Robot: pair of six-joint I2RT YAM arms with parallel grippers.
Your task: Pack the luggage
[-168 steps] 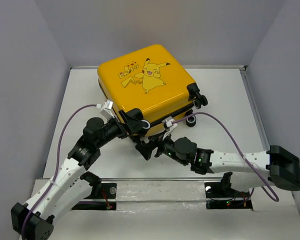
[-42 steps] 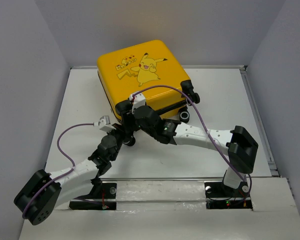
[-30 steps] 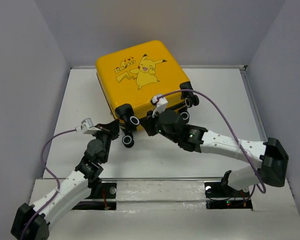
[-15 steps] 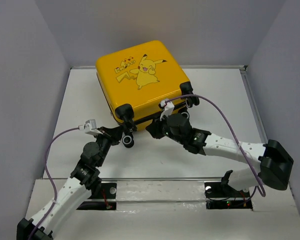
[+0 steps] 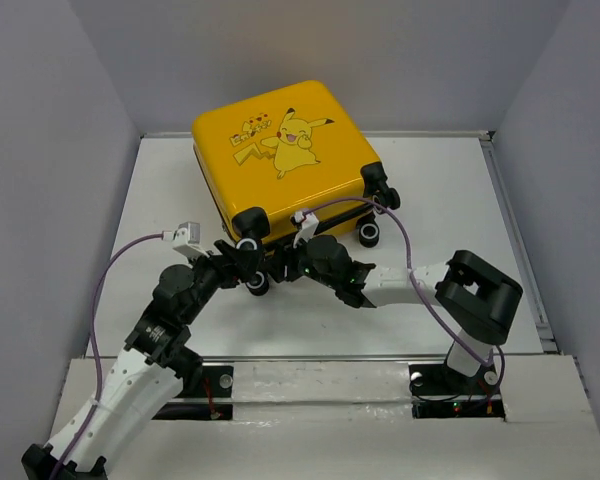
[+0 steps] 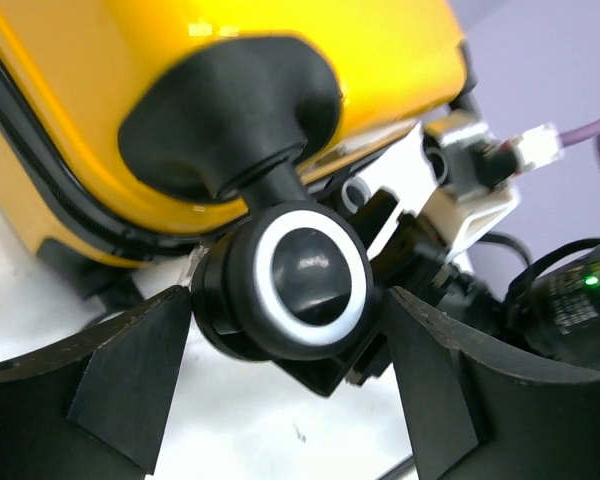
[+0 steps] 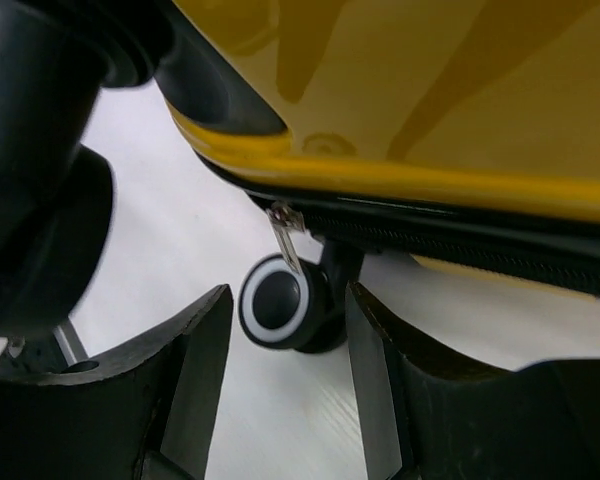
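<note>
The luggage (image 5: 280, 150) lies flat and closed on the far middle part of the white bench (image 5: 155, 210). The printed side is up, and it is turned a little, so that one corner points toward the near side. Its far edge is just beside the far edge of the bench, close to the back wall. Its wheels are on the near right side.

To the left and to the right of the luggage a strip of bare bench is free up to the grey side walls (image 5: 50, 180); the right strip is the wider one. The near part of the bench, between the luggage and the arm bases, is taken by both arms, which meet at the near corner of the luggage.

The left gripper (image 6: 285, 335) has its fingers (image 6: 120, 385) wide apart and holds nothing. A black caster wheel (image 6: 310, 275) with a white ring, under the near corner of the yellow shell, stands between the two fingers. It fills almost all the gap; I cannot tell if it touches them.

The right gripper (image 7: 285, 330) is just to the right of the left one, low over the bench, beside the near right edge of the luggage. Its fingers are also apart and empty. Beyond them, another wheel (image 7: 275, 305) shows under the black zipper line, and a small metal zipper pull (image 7: 283, 235) hangs down from this line.
</note>
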